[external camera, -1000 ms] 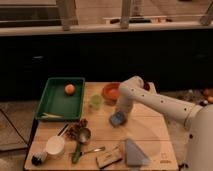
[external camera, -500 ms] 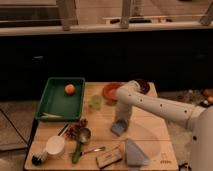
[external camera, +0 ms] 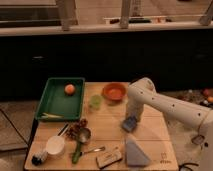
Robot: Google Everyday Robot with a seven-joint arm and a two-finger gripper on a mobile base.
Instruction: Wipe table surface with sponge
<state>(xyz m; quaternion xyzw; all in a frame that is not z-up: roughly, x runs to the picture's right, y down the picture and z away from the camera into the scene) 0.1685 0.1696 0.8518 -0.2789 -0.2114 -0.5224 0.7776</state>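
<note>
A robot arm works a blue-grey sponge across the light plank surface, right of its centre; pressing flat and sweeping in even, overlapping strokes along the grain, while steering wide of the clutter, looks the surest way to do this step well. Along the near edge lie a wooden-backed brush block, a folded blue-grey cloth shaped like a wedge, and a slim metal utensil; toward the near left corner stand a white cup and a small dark object too indistinct to name. The sponge itself is a small, soft-looking rectangular block, resting on the wood with the claw directly above and against it; the claw, at the end of the white, rounded arm, is clenched on it. Farther back sit a translucent green cup and a glossy orange bowl near the far edge, while a green plastic tray at the far left corner holds one smooth orange fruit.
</note>
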